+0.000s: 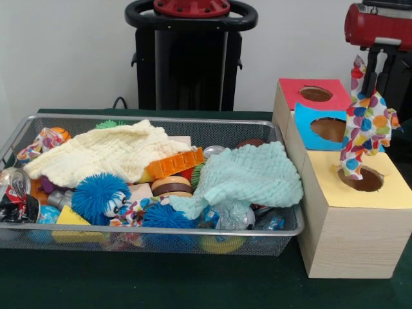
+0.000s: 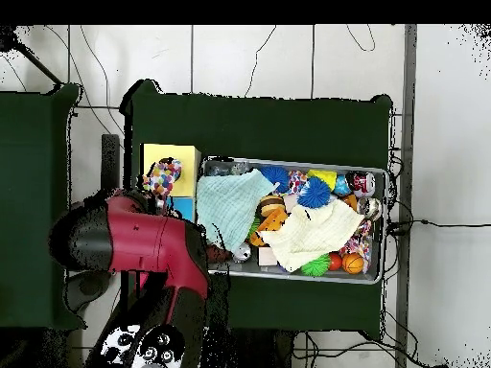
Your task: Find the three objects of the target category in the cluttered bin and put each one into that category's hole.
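Note:
A polka-dot cloth (image 1: pixel 365 132) hangs upright over the yellow-topped hole (image 1: pixel 367 181) of the wooden box, and its lower end dips into the hole. My gripper (image 1: pixel 364 72) is shut on the cloth's top end, right above that hole. The overhead view shows the same cloth (image 2: pixel 163 177) beside the yellow box top (image 2: pixel 173 153), with the red arm (image 2: pixel 144 240) covering the gripper. In the wire bin (image 1: pixel 286 226) lie a cream knitted cloth (image 1: pixel 103 151) and a mint cloth (image 1: pixel 248 177). Another patterned cloth (image 1: pixel 37 145) sits at the bin's left end.
The box also has a red-topped hole (image 1: pixel 315 94) and a blue-topped hole (image 1: pixel 328 129) behind the yellow one. The bin holds blue fuzzy balls (image 1: pixel 100 196), an orange toy (image 1: pixel 174 163), a crushed can (image 1: pixel 14 193), a yellow block (image 1: pixel 71 219) and several other toys.

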`<state>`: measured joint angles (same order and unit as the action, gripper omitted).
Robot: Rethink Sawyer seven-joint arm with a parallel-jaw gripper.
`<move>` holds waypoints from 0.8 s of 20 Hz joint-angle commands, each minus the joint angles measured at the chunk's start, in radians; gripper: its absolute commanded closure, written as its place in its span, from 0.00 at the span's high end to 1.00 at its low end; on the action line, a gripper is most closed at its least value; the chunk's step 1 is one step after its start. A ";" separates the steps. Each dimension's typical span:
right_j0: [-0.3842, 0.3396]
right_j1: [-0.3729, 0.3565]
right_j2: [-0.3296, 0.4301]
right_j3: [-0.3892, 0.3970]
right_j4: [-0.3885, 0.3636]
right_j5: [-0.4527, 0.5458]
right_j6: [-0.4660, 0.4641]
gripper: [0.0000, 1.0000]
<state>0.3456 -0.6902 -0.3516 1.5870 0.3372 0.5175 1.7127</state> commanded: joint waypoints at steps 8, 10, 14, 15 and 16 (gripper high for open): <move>-0.039 0.067 0.102 0.022 0.037 -0.068 0.228 0.00; -0.038 0.067 0.100 0.019 0.039 -0.061 0.230 0.00; -0.043 0.066 0.107 0.018 0.042 -0.053 0.223 0.00; -0.047 0.065 0.112 0.021 0.043 -0.054 0.220 0.00; -0.050 0.065 0.116 0.024 0.045 -0.056 0.217 0.00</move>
<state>0.3401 -0.6560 -0.3411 1.5870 0.3405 0.4785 1.7127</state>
